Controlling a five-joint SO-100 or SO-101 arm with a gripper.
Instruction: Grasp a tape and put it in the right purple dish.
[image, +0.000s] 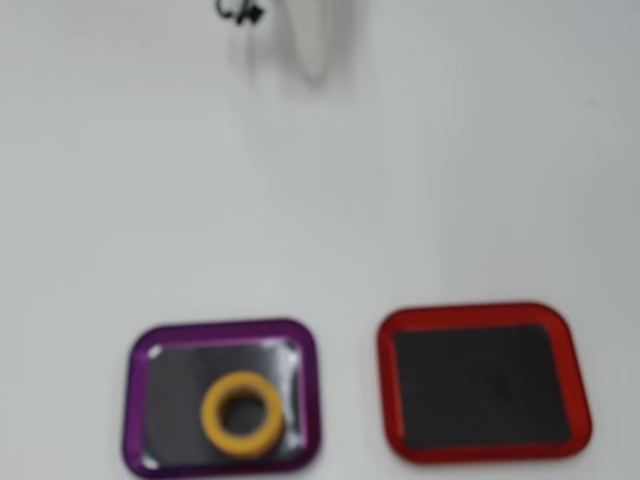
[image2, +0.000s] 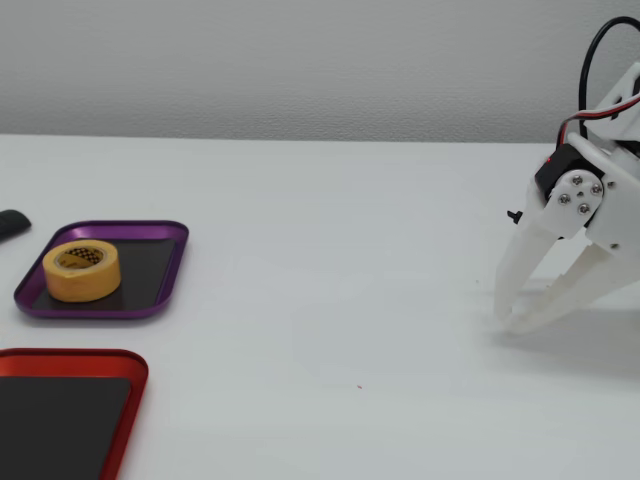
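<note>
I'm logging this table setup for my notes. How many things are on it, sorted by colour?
Purple: 1, the purple dish
Red: 1, the red tray
Yellow: 1, the tape, lying in the purple dish
Black: 1, a small dark object cut off at the left edge of the fixed view
Total: 4

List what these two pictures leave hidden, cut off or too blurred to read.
- Gripper: arm cut by the fixed view's right edge; overhead shows one blurred finger.
- Tape: core print too small; overhead blurred.
- Red tray: cropped at bottom left.
- Dark object: cut by left edge, unidentifiable.
</note>
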